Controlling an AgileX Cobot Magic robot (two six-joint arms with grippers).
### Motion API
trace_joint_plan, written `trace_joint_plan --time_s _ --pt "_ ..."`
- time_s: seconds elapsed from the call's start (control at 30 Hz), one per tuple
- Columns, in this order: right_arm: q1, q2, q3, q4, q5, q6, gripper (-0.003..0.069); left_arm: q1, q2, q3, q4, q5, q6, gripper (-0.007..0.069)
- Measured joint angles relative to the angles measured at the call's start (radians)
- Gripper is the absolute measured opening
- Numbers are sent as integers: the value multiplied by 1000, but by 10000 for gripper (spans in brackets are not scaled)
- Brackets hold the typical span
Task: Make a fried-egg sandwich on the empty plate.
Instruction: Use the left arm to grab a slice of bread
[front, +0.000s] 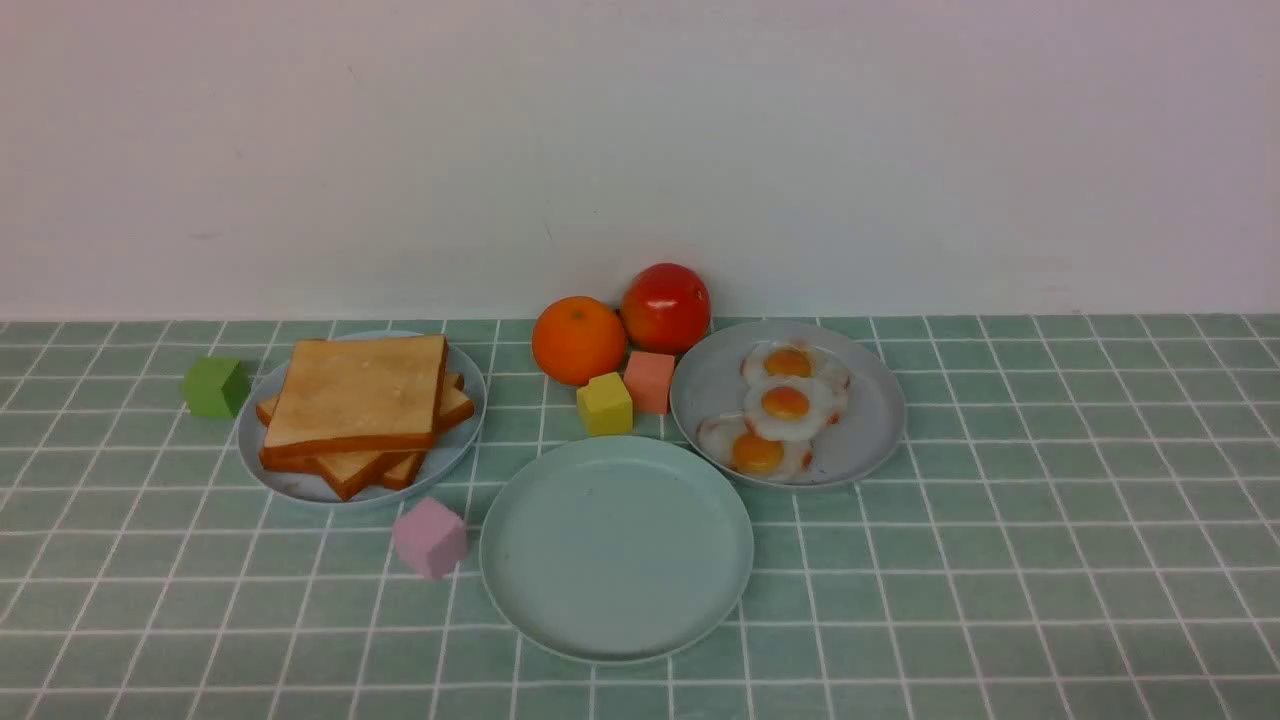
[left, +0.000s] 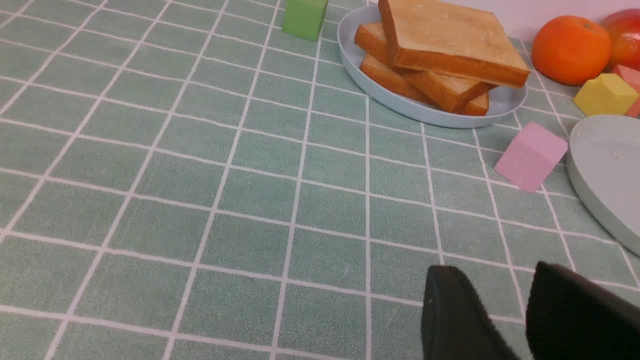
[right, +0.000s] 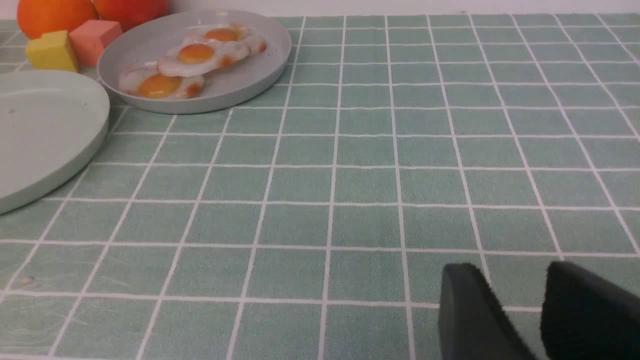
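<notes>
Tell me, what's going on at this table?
Nothing is being handled yet. The left hand and right hand hover over the tablecloth, holding nothing. Toast slices sit stacked on the pale blue plate, three fried eggs lie on the grey plate, and the mint-green plate nearer, between them, is empty.

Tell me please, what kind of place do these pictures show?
Most likely a staged tabletop for robot practice, not a real kitchen. There is a green checked tablecloth against a bare white wall. The toast slices and fried eggs look like toys, and coloured cubes are scattered among them.
</notes>
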Motion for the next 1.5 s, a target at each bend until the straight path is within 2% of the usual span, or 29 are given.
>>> trace_joint_plan --time_s 0.6,0.7,0.8,0.87,0.97,1.07,1.2,1.23,1.27,1.3,1.33,1.4,1.47,1.5 --pt "0 0 0 0 0 0 241 0 0 0 -8 -22 -6 239" --pt "0 0 0 0 0 0 241 0 0 0 -100 -101 -66 239" --pt "0 0 0 0 0 0 241 0 0 0 -290 -204 -196 239" --pt "0 0 0 0 0 0 241 0 0 0 -370 -246 -245 239" --pt "0 0 0 0 0 0 241 0 0 0 -425 -313 -274 233" --pt "0 0 0 0 0 0 241 0 4 -34 -441 -282 -279 185" --pt "0 0 0 0 0 0 241 0 108 -173 -425 -167 -186 65" --pt "0 0 0 0 0 0 241 0 187 -245 -417 -101 -105 13" --pt "0 0 0 0 0 0 241 0 199 -254 -417 -92 -105 13" --pt "0 0 0 0 -4 0 241 0 282 -332 -414 -7 -4 -13" --pt "0 0 0 -1 -5 0 241 0 295 -332 -413 4 9 -13" --pt "0 0 4 23 -25 16 241 -24 452 -463 -405 144 170 -13" --pt "0 0 7 83 -44 53 241 -52 531 -532 -400 226 221 -13" --pt "0 0 11 168 -77 105 241 -92 596 -591 -392 292 262 -13"
